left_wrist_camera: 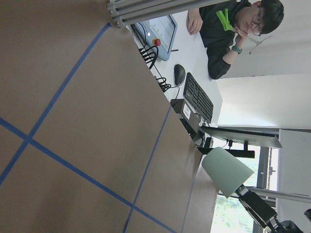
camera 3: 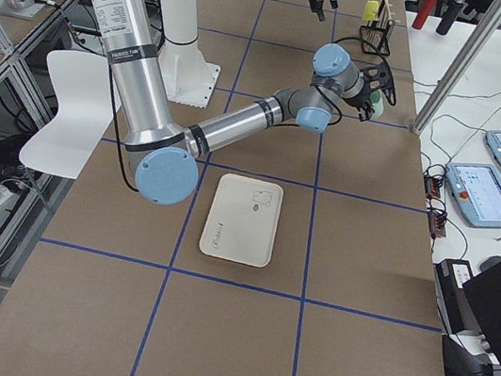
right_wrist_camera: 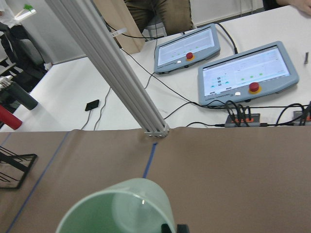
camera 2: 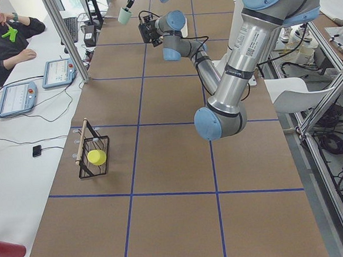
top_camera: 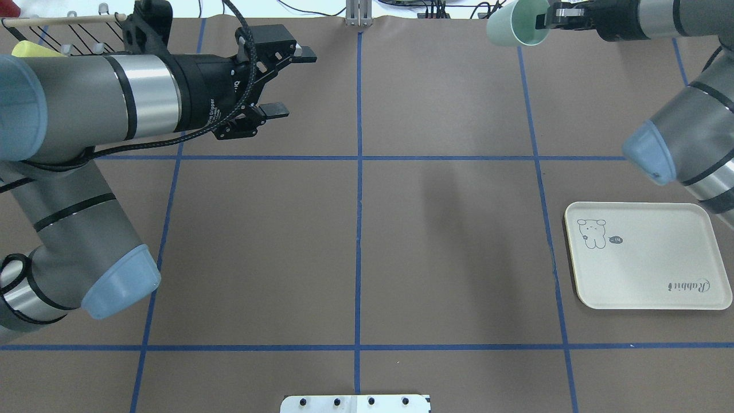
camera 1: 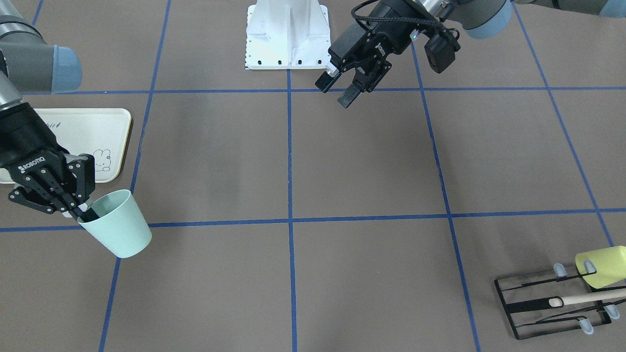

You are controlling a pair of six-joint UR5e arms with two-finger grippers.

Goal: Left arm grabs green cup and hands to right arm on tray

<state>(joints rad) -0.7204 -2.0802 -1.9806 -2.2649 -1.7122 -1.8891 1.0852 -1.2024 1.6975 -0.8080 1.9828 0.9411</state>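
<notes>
The pale mint-green cup (camera 1: 120, 226) is held off the table by my right gripper (camera 1: 83, 214), which is shut on its rim with one finger inside and one outside. The cup is tilted and hangs just past the far corner of the cream tray (camera 1: 88, 128). It also shows in the overhead view (top_camera: 512, 24), the left wrist view (left_wrist_camera: 227, 170) and the right wrist view (right_wrist_camera: 116, 208). The tray (top_camera: 648, 269) holds nothing. My left gripper (camera 1: 334, 94) is open and empty, well apart from the cup, above the table on the robot's left side (top_camera: 292, 83).
A black wire rack (camera 1: 550, 308) with a yellow-green cup (camera 1: 604, 266) and a wooden stick stands at the table's far left corner. The white robot base (camera 1: 286, 34) is at the near edge. An operator (camera 2: 0, 34) sits beyond the far edge.
</notes>
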